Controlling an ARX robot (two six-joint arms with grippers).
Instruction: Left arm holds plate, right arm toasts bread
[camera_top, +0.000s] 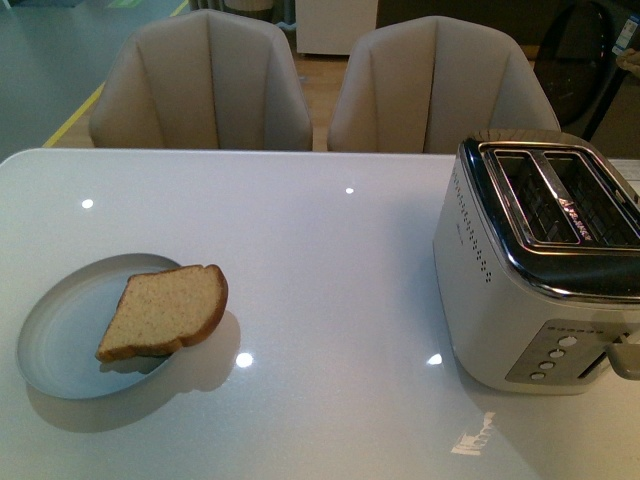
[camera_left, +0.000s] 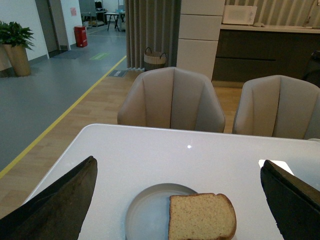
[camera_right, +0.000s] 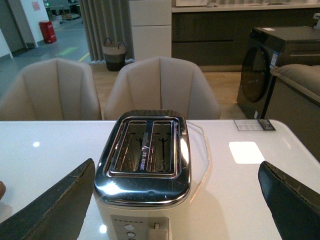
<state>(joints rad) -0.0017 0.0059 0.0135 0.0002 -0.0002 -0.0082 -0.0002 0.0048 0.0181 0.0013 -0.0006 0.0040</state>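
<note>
hovering left arm (camera_left: 178, 161), jaws wide apart, near bread (camera_left: 201, 216) on plate (camera_left: 147, 212)

In the front view, the plate (camera_top: 55, 345) sits on the table (camera_top: 330, 260) at lower left. The bread (camera_top: 165, 312) lies on it, overhanging its right rim. The toaster (camera_top: 520, 280) stands at the right edge, well apart. Behind the table, along the top, stand a left chair (camera_top: 200, 85) and a right chair (camera_top: 440, 85).

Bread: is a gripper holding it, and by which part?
Nothing is held. Left gripper and right gripper are open; bread lies free on the plate.
</note>
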